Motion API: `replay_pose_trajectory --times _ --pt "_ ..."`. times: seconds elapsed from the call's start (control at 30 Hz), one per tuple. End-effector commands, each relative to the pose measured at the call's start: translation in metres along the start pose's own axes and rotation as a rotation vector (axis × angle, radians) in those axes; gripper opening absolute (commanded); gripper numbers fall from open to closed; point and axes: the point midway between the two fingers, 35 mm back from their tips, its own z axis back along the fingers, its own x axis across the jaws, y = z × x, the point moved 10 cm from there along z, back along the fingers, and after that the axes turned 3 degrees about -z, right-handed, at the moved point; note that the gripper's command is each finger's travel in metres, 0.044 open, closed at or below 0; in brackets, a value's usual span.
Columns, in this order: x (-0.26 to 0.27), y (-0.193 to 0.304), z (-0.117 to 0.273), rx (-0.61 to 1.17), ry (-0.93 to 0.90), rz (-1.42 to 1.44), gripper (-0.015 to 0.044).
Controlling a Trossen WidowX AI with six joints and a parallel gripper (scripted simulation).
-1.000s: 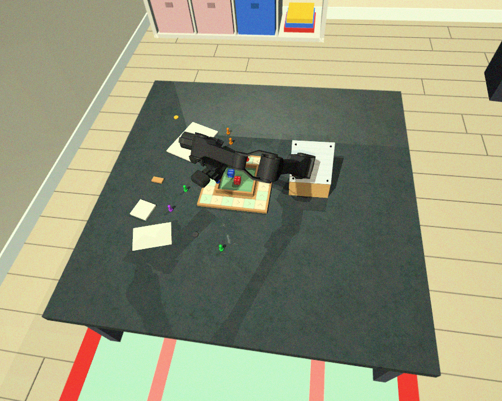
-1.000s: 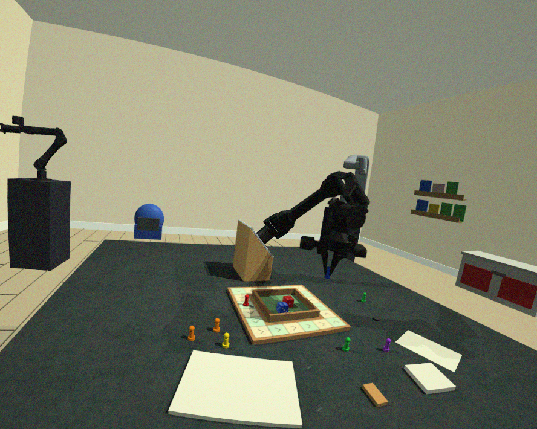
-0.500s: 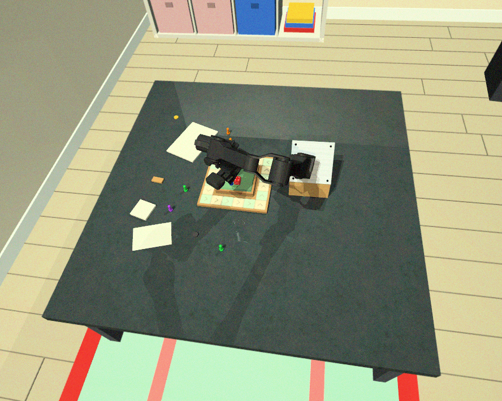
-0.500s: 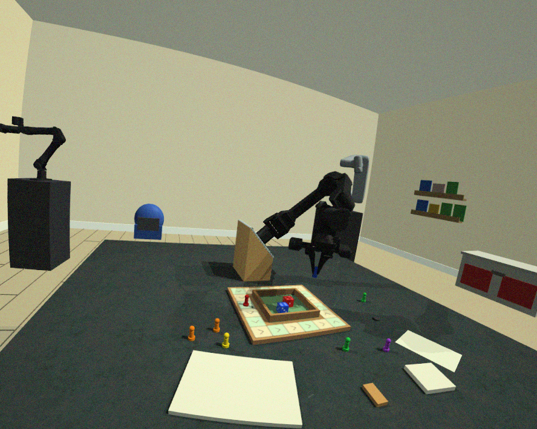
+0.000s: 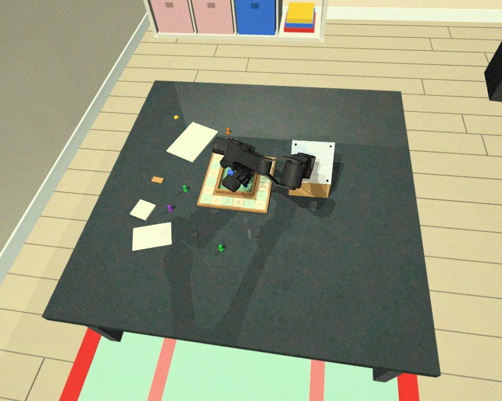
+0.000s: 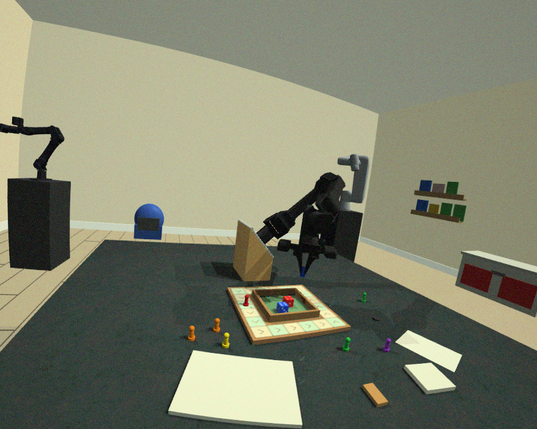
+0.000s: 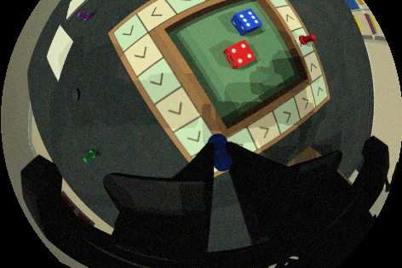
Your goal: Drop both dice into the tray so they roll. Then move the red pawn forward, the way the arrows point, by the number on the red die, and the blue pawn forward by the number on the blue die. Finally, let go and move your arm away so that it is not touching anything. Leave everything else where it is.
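We can read pips on two dice: red die (image 6: 288, 301) (image 7: 239, 54), 4 on top; blue die (image 6: 282, 307) (image 7: 246, 21), 6 on top. Also arrow signs on the board's (image 5: 233, 209) (image 6: 301, 335) (image 7: 150, 105) border squares, approx. mid-desk, away from all four edges.
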Motion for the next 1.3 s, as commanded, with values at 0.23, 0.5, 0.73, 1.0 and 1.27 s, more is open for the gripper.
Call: replay_pose_trajectory --times 0.23,0.5,0.73,1.0,1.27 --pt "-0.030 0.031 -0.017 0.000 0.005 0.004 0.0000" --pt "-0.043 0.043 -0.024 0.001 0.005 0.004 0.0000" --pt "-0.043 0.042 -0.041 -0.001 0.007 0.004 0.0000" --pt "-0.043 0.044 -0.059 0.002 0.004 0.004 0.0000" --pt "-0.043 0.043 -0.066 0.001 0.004 0.004 0.0000"
